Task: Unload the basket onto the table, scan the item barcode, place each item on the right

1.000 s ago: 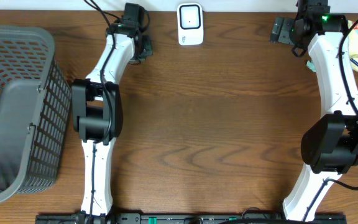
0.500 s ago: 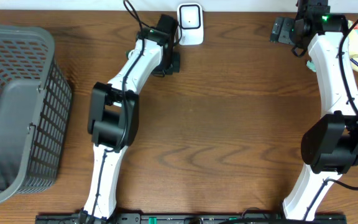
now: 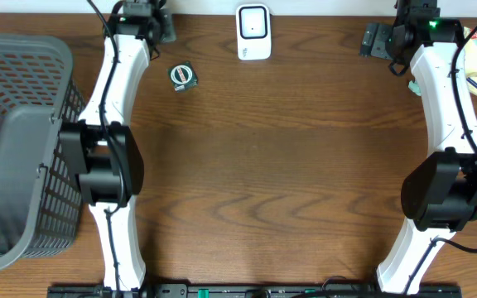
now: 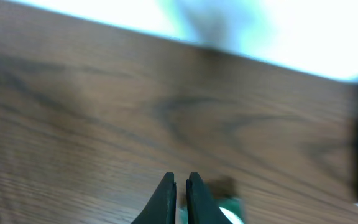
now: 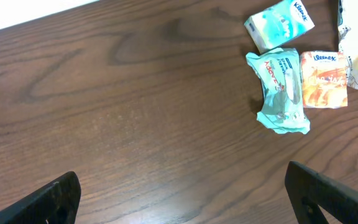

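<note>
L pincer (image 4: 180,179) swung far left — clenched, empty; R pincer (image 5: 186,196) still open — square item (image 3: 183,77) lies loose.

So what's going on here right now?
Neither arm holds anything. The left gripper is shut and empty near the table's far edge, left of the scanner. A small square green item lies loose on the table nearby. The right gripper hangs open near the tissue packs. The basket sits at the left.
</note>
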Motion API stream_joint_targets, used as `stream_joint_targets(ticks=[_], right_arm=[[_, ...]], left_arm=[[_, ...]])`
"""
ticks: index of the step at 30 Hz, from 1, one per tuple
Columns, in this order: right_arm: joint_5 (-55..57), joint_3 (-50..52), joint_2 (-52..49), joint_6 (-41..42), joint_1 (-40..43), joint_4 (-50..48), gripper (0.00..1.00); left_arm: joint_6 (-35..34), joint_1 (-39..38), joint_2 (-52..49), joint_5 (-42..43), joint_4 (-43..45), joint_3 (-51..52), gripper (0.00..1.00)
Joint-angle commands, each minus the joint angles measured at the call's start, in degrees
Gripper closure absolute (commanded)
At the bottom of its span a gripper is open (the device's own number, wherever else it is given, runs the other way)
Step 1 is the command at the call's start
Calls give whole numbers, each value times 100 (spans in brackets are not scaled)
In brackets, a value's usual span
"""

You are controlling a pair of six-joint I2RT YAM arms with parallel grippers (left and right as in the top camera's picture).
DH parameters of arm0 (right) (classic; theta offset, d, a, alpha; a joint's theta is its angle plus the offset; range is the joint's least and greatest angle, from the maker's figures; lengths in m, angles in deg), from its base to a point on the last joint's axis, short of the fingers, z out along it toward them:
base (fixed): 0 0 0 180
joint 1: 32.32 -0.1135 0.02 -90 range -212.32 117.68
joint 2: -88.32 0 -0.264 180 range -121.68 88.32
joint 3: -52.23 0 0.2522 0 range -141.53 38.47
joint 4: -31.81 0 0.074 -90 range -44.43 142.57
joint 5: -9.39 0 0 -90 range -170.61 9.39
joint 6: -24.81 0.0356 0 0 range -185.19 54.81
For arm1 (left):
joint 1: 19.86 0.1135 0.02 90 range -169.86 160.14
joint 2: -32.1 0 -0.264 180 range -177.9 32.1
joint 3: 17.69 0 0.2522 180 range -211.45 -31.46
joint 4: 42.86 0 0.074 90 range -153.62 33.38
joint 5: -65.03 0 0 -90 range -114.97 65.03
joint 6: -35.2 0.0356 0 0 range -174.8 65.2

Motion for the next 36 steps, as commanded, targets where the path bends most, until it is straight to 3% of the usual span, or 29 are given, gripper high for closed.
stream_joint_targets(ticks=[1,11,16,19,36], right_arm=[[48,4,15,46,26,7,1],[48,4,15,46,24,7,1],[48,4,15,46,24,7,1],[48,4,15,46,24,7,1],[48,4,15,46,24,7,1]], left_arm=[[107,7,-542,-92,92,15,92],[46,-24,-1117,-92,247,17,92],[-468,-37,-1158,-13,114,26,92],[-470,-72,-1158,280,28,26,92],[-470,-96,-1158,186,76,341,92]])
